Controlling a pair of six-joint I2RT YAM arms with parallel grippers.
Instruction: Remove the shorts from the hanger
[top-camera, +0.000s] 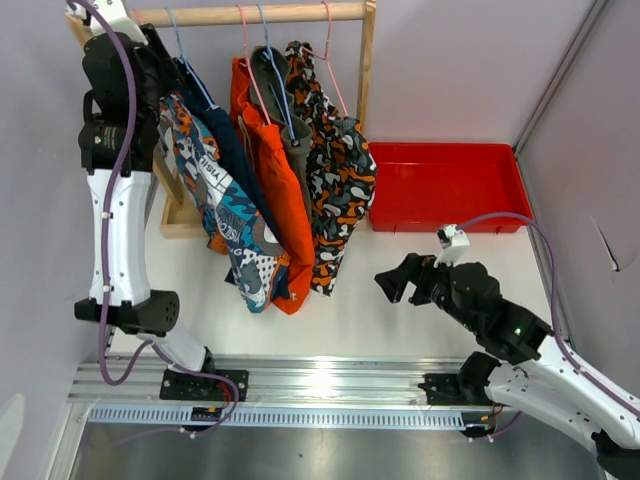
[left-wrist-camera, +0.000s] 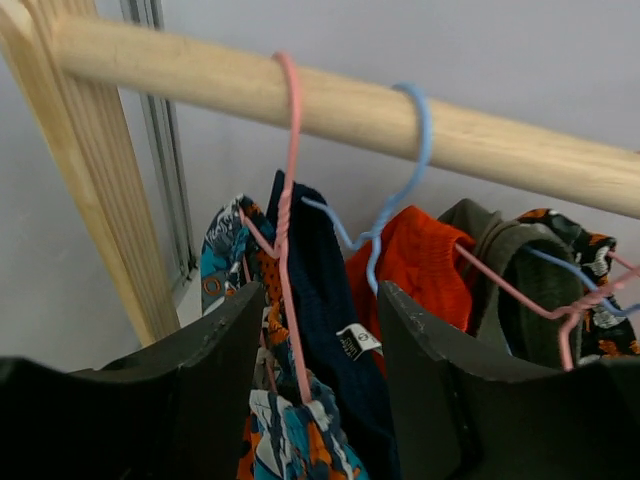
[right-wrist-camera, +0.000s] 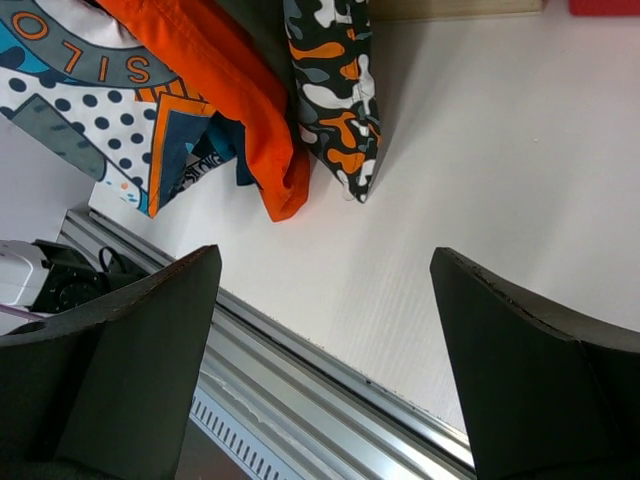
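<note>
While all five pairs hang on wire hangers from the wooden rail (top-camera: 260, 13) at the far left of the tabletop (top-camera: 400, 330), neither arm holds anything. Order left to right, top view: teal print shorts (top-camera: 225, 210), navy shorts (top-camera: 232, 160), orange shorts (top-camera: 270, 170), olive shorts (top-camera: 296, 140), blotch-print shorts (top-camera: 335, 170).

Left hand (left-wrist-camera: 320, 300) is up at the rail's left end, fingers spread. The twisted neck of the pink hanger (left-wrist-camera: 285, 230) runs down through the gap between them toward the teal print pair. Contact with either finger: cannot tell. The blue hanger (left-wrist-camera: 400, 190) hooks over the rail just right of the pink one.

Right hand (top-camera: 392, 283) hovers low over bare tabletop, spread wide, nothing between its fingers, near the hanging hems of the orange and blotch-print pairs.

Red tray (top-camera: 445, 185) sits right of the rack, just beside the blotch-print pair.
</note>
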